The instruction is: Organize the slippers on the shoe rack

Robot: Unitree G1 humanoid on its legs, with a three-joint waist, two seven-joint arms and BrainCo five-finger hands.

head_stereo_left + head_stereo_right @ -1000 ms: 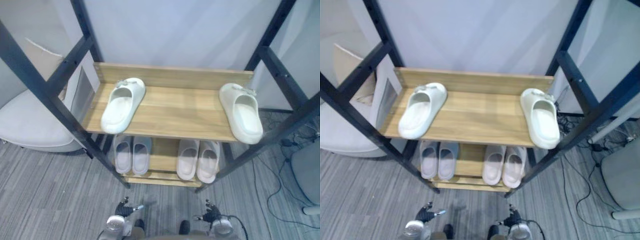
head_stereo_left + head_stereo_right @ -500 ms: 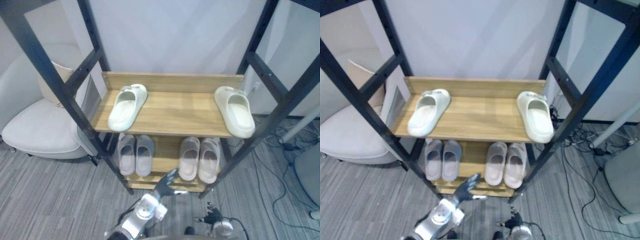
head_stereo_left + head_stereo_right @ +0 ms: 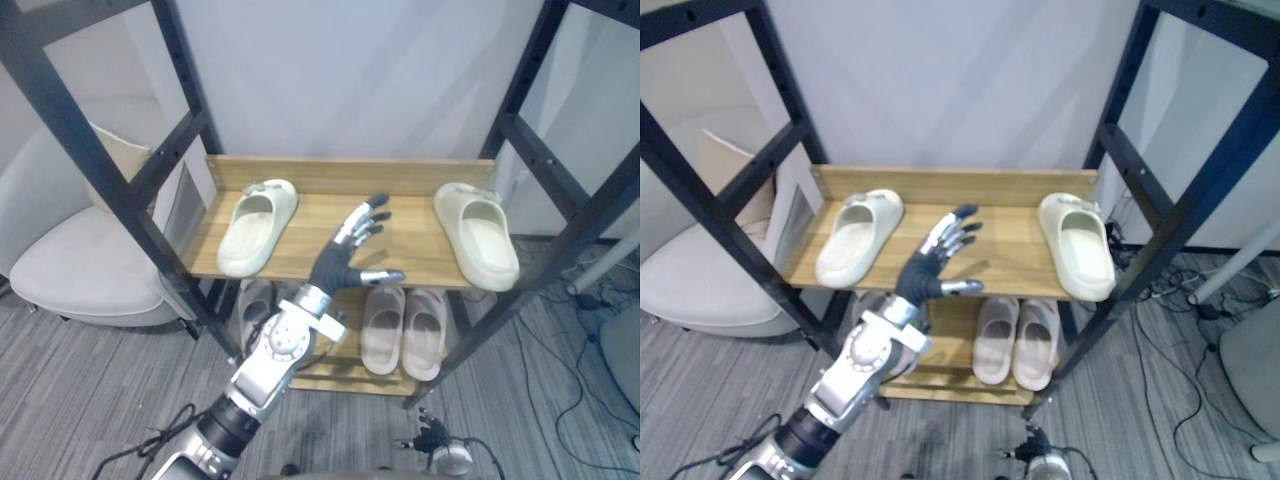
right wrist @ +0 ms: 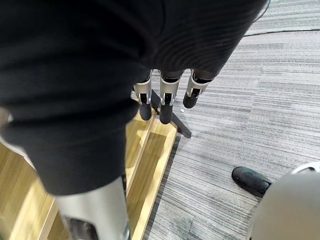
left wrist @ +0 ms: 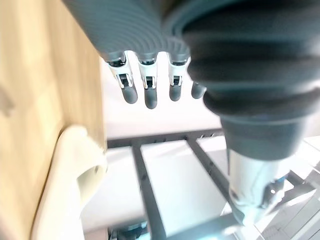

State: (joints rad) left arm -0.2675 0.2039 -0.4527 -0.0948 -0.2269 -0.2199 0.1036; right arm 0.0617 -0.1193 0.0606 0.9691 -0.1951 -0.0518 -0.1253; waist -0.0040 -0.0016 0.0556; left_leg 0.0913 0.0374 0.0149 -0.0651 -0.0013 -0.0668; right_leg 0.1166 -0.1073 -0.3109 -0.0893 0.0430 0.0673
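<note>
Two cream slippers lie far apart on the shoe rack's wooden top shelf: one at the left, heel toward me, and one at the right end. My left hand is raised in front of the shelf's middle, between the two slippers, open with fingers spread and holding nothing. In the left wrist view its fingers stretch past the shelf's wood, with a cream slipper nearby. My right hand hangs low by the floor, its fingers relaxed and empty.
The lower shelf holds a grey pair, partly behind my left arm, and a pale pink pair. Black metal frame posts flank the rack. A white armchair stands at the left, and cables lie on the floor at the right.
My left arm has risen from floor level to the middle of the top shelf, hand open. The camera has shifted. The slippers and my right hand have stayed put.
</note>
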